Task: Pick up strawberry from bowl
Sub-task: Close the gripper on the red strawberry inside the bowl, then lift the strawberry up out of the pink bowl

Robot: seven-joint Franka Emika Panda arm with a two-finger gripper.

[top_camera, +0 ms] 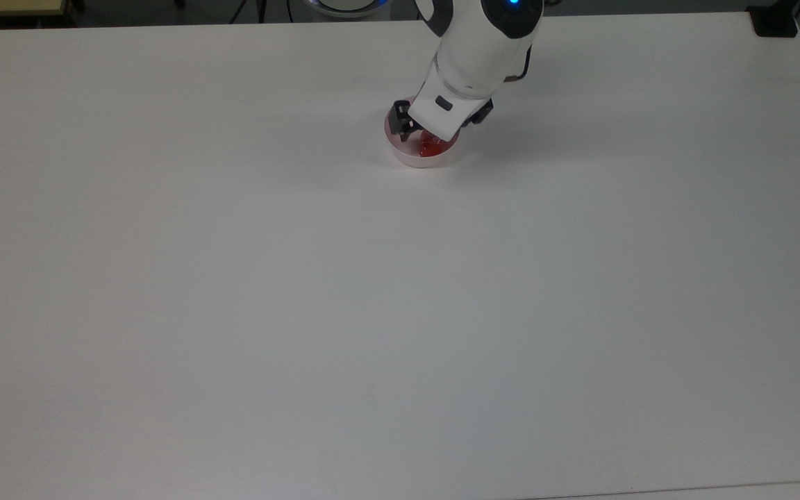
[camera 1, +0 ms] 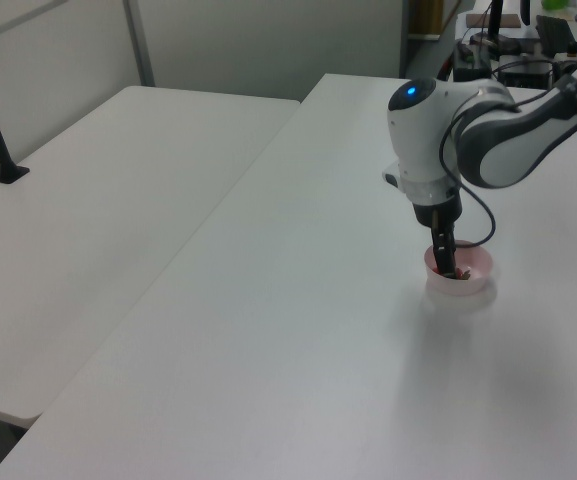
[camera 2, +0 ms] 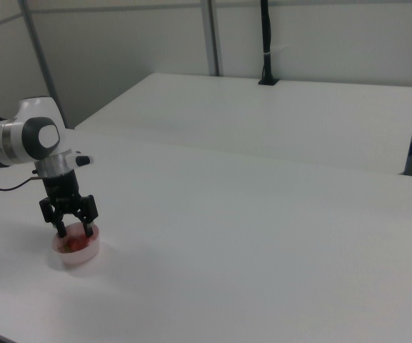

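Top view. The Franka gripper (top_camera: 433, 135) hangs over the pale pink bowl (top_camera: 414, 159), its white hand body covering most of the bowl's mouth. One dark finger (top_camera: 400, 129) stands at the bowl's rim on the top view's left; the strawberry (top_camera: 430, 144) shows as a red patch just below the hand body, lying inside the bowl between the jaws. The bowl sits on the white table (top_camera: 303, 312).

Left view. The fingers reach down into the bowl (camera 1: 468, 285) edge-on, one behind the other, so their gap cannot be read here. A dark speck of fruit sits at the fingertips, inside the rim.

Right view. The jaws are spread apart, one finger (camera 2: 60, 227) to each side, with the strawberry (camera 2: 75, 245) low between and slightly beneath them in the bowl (camera 2: 77, 256). Nothing is grasped yet.

Judgement. The step in hand appears to be the closing of the jaws on the strawberry. The risks: a finger may strike the bowl's rim or inner wall and push or tip the light bowl; the glossy, tapered fruit may squirt sideways if the jaws close off-centre; too shallow a close may catch only the leafy cap.
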